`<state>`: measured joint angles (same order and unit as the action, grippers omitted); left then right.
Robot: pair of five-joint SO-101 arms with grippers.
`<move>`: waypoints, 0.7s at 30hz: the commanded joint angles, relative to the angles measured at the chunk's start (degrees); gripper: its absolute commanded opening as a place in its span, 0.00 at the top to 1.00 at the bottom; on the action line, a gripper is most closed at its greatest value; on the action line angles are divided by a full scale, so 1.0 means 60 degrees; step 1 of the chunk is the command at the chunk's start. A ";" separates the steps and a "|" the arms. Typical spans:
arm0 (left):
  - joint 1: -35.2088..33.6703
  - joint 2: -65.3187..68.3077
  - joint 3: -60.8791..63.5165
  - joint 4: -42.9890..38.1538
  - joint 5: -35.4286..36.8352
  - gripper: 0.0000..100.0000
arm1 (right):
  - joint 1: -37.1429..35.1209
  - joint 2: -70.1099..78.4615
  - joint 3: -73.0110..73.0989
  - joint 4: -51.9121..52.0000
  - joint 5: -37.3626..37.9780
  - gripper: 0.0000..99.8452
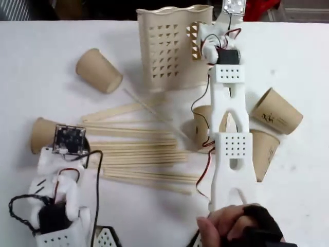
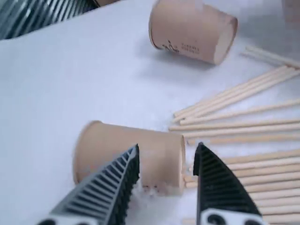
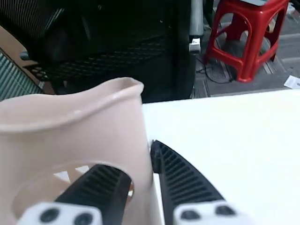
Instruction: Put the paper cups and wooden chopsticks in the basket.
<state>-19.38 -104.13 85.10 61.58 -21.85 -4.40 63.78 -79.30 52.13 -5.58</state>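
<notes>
The left pincer (image 2: 167,157) stands partly open over a cup (image 2: 108,147) that lies on its side on the tabletop (image 2: 56,84), just beside the spread chopsticks (image 2: 243,126); whether its fingers touch the cup cannot be told. A second cup (image 2: 192,30) lies farther off. The right pincer (image 3: 140,164) is narrow and pinches the basket (image 3: 70,126) wall at the rim, with one finger inside and one outside.

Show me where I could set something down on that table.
Bare table lies left of the upper-left cup, and at the far right beyond the right-hand cups. The middle is crowded: chopsticks, the basket and the right arm.
</notes>
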 commanded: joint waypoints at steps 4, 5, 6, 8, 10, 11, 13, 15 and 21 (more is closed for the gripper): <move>0.0799 0.2220 -0.3516 -0.0132 0.1011 0.80 | 0.0051 -0.1018 -0.0205 0.1223 -0.0015 0.98; 0.1018 0.3187 -0.4205 -0.0147 0.1231 0.80 | 0.0022 -0.1165 -0.0205 0.1458 0.0161 0.98; 0.1238 0.4242 -0.4982 -0.0088 0.1465 0.80 | -0.0007 -0.1341 -0.0205 0.1766 0.0352 0.98; 0.1722 0.6293 -0.6813 0.0352 0.1861 0.80 | -0.0125 -0.1751 -0.0205 0.2513 0.0659 0.98; 0.2161 0.8022 -0.8821 0.0982 0.2081 0.77 | -0.0227 -0.2132 -0.0205 0.2982 0.0894 0.98; 0.2337 0.8842 -0.9846 0.1289 0.2110 0.75 | -0.0256 -0.2278 -0.0205 0.3128 0.0967 0.98; 0.2571 1.0352 -1.1766 0.2007 0.2432 0.72 | -0.0271 -0.2484 -0.0205 0.3348 0.0982 0.98; 0.2674 1.1788 -1.3626 0.2711 0.2696 0.71 | -0.0286 -0.2542 -0.0205 0.3538 0.0982 0.98; 0.2689 1.5875 -1.8799 0.4615 0.3297 0.71 | -0.0286 -0.2542 -0.0147 0.3817 0.0996 0.98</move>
<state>-4.35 -24.04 -4.48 82.77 -4.97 -5.63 54.46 -78.95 73.85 -0.22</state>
